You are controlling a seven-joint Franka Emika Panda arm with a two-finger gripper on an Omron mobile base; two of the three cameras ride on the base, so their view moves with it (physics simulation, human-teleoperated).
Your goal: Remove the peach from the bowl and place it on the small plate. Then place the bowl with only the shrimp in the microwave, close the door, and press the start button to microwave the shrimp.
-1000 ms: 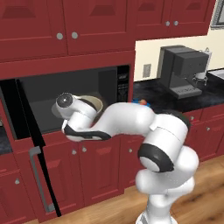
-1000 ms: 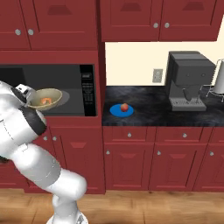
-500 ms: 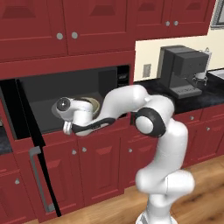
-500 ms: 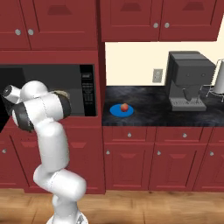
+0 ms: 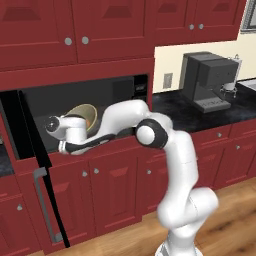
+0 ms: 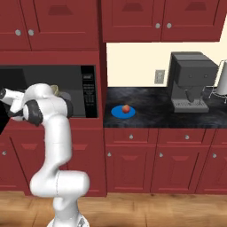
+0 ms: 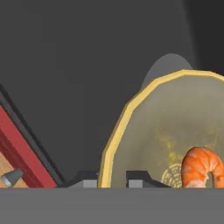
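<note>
My gripper [image 7: 111, 178] is shut on the pale yellow rim of the tan bowl [image 7: 175, 135], which tilts steeply. A curled orange shrimp [image 7: 202, 166] lies inside it. In the left base view, the gripper [image 5: 80, 129] holds the bowl [image 5: 82, 115] in the mouth of the black microwave [image 5: 115, 92], toward its left side. Swung wide open at the left is the door [image 5: 30, 165], with its grey bar handle [image 5: 45, 205]. The peach [image 6: 126, 108] rests on the blue small plate [image 6: 119, 112] on the counter right of the microwave [image 6: 66, 80].
A grey coffee machine [image 6: 190, 82] stands at the back right of the dark counter [image 6: 150, 106]. The microwave's control strip [image 6: 88, 91] borders the cavity on the right. Red cabinets sit above and below. The arm's elbow [image 5: 150, 132] hangs in front of the cavity.
The arm has stretched out to the left, and the bowl in the gripper has moved left across the microwave's opening and tilted further. Peach and plate have not moved.
</note>
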